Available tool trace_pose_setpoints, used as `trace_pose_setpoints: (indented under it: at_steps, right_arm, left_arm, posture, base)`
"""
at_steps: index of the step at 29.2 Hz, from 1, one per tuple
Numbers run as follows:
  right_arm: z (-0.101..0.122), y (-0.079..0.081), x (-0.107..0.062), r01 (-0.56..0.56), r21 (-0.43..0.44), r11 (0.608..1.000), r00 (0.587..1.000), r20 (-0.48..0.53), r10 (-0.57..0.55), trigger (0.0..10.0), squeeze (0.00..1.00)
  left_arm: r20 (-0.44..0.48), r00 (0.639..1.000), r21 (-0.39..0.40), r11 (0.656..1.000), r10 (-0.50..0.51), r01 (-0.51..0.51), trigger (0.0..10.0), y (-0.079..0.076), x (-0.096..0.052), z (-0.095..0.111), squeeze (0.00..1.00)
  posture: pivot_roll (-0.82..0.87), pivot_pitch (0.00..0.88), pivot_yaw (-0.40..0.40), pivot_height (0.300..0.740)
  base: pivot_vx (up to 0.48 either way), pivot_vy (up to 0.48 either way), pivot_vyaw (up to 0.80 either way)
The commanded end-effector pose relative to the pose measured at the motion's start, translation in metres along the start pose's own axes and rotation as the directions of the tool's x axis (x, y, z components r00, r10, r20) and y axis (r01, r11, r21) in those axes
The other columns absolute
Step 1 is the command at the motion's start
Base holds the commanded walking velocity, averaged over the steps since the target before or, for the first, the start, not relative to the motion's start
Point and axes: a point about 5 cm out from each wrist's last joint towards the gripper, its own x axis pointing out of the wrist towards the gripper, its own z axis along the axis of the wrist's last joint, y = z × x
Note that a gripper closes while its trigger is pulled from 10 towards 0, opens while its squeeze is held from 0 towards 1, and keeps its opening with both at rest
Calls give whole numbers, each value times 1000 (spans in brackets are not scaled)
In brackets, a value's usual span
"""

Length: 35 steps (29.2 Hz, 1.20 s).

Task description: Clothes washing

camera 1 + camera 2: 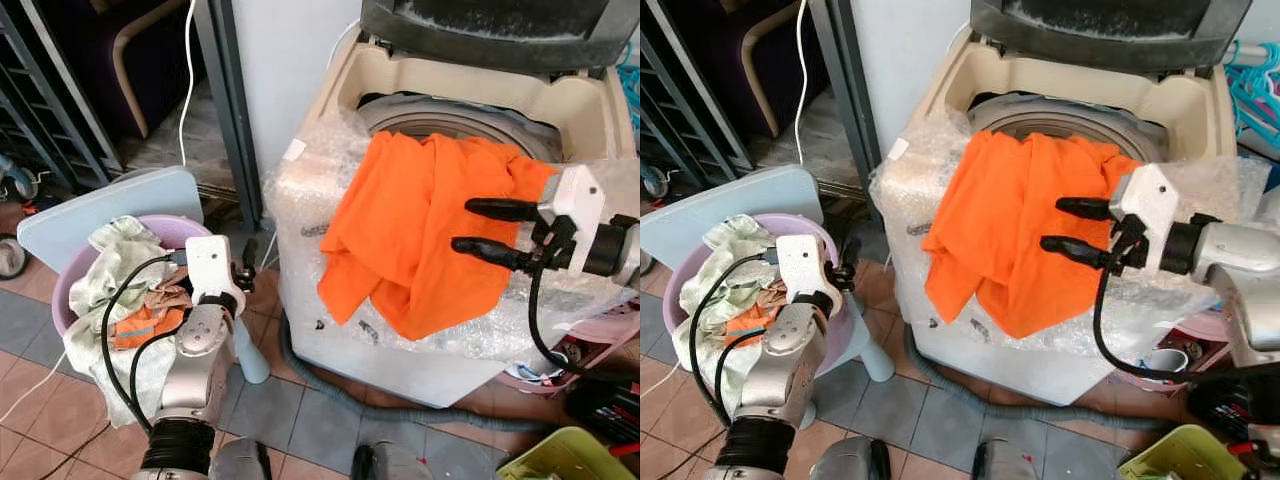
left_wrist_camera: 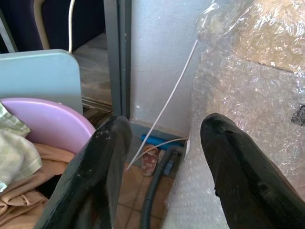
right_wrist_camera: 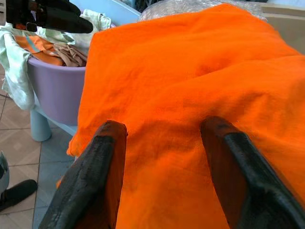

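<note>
An orange garment [image 1: 420,225] lies draped over the front rim of a top-loading washing machine [image 1: 455,100], hanging down its bubble-wrapped front. My right gripper [image 1: 470,226] hovers open just above the cloth, its fingers [image 3: 95,176] spread over the orange fabric [image 3: 190,81] with nothing between them. A lilac laundry basket [image 1: 185,232] holding pale green, beige and orange clothes [image 1: 125,270] stands left of the machine. My left gripper [image 1: 247,262] is open beside the basket, holding nothing, pointing at the gap between basket [image 2: 52,124] and machine.
Bubble wrap [image 2: 257,90] covers the machine's front. A grey drain hose [image 1: 400,405] runs along the tiled floor beneath. A light blue stool back [image 1: 100,205] stands behind the basket. A yellow-green tub [image 1: 575,455] and a pink basin [image 1: 600,340] sit at lower right. A metal door frame [image 1: 225,90] rises behind.
</note>
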Motion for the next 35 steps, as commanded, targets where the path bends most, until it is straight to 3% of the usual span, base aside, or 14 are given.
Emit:
trace_pose_setpoints:
  at_steps: [1, 7, 8, 9, 15, 23, 28, 35]
  right_arm:
    - [0, -3, 6, 76, -88, 993, 997, -15, -77, 10000, 0]
    - [-7, 11, 19, 86, -129, 988, 996, -20, -89, 10000, 0]
    - [-10, 14, 22, 87, -134, 987, 995, -27, -92, 3804, 0]
    - [-12, 16, 24, 90, -136, 987, 995, -31, -95, 0, 0]
    - [-21, 24, 32, 98, -161, 982, 994, -38, -106, 0, 0]
    - [-21, 21, 37, 135, -203, 970, 989, -33, -144, 0, 0]
    - [-17, 15, 38, 150, -214, 965, 987, -18, -158, 0, 0]
    - [-14, -8, 28, 188, -258, 948, 978, -40, -205, 0, 0]
  left_arm:
    - [-9, 1000, 1, 1000, 6, -6, 10000, 2, 1, -1, 0]
    - [-7, 1000, 4, 1000, 12, -12, 10000, 2, 0, -1, 0]
    - [-7, 1000, 6, 1000, 19, -19, 10000, 3, -1, -1, 0]
    - [-7, 1000, 7, 1000, 21, -21, 10000, 3, -1, -1, 0]
    - [-7, 1000, 8, 1000, 17, -17, 10000, 2, -1, -1, 0]
    - [-7, 1000, 14, 1000, 23, -23, 10000, 2, 0, -1, 0]
    - [-8, 1000, 12, 1000, 25, -25, 10000, 1, 0, -1, 0]
    - [-9, 1000, 7, 1000, 27, -27, 10000, 0, -1, -2, 0]
  posture:
    - [-90, 102, 26, 740]
    - [-81, 100, 25, 740]
    - [-80, 97, 23, 740]
    - [-81, 97, 23, 740]
    - [-80, 95, 24, 740]
    - [-80, 98, 25, 740]
    - [-77, 95, 21, 740]
    - [-78, 92, 17, 740]
  base:
    - [0, 0, 0]
    - [0, 0, 0]
    - [0, 0, 0]
    - [0, 0, 0]
    - [0, 0, 0]
    - [0, 0, 0]
    - [0, 0, 0]
    - [0, 0, 0]
